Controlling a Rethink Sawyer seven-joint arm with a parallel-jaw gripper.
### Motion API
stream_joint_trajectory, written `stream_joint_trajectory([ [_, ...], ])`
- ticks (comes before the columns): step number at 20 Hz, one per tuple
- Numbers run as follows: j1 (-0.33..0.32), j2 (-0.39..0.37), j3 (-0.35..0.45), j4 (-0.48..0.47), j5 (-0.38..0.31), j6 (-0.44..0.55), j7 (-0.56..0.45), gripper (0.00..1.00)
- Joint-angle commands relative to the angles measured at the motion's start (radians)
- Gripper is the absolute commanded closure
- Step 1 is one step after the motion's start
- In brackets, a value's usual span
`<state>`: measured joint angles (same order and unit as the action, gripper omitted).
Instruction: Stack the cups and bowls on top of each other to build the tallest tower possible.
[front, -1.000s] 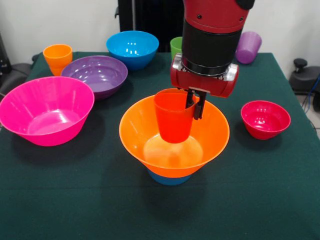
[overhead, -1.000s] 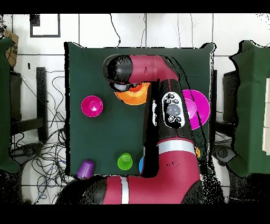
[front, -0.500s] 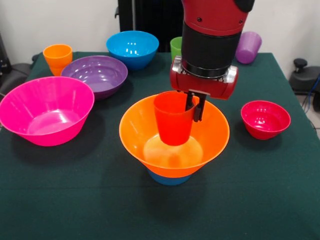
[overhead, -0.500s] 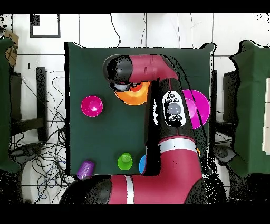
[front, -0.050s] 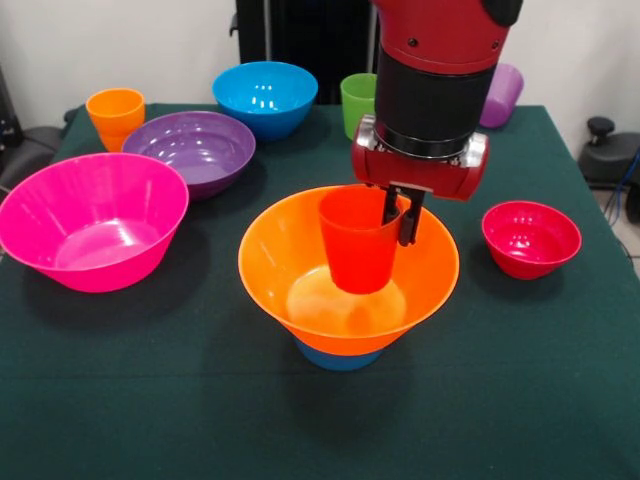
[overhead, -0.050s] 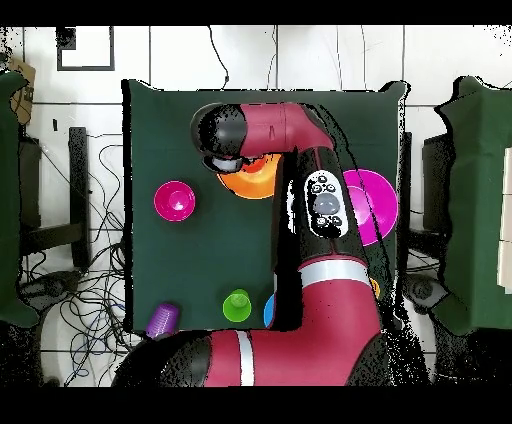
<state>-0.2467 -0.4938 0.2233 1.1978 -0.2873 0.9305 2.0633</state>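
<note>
Inside the large orange bowl, the claw grips the red-orange cup by its rim; cup upright.

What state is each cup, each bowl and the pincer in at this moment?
red-orange cup: upright, held inside the orange bowl.
pincer: shut on the cup's rim.
large orange bowl: upright, atop the light-blue bowl.
small light-blue bowl: under the orange bowl.
pink bowl, purple bowl, blue bowl, red bowl: upright, empty.
yellow-orange cup, green cup: upright.
purple cup: tilted.
</note>
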Motion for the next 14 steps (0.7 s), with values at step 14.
stream_joint_trajectory([
  [14,-0.031,0.051,0.093,0.021,-0.099,-0.026,-0.257,1.00],
])
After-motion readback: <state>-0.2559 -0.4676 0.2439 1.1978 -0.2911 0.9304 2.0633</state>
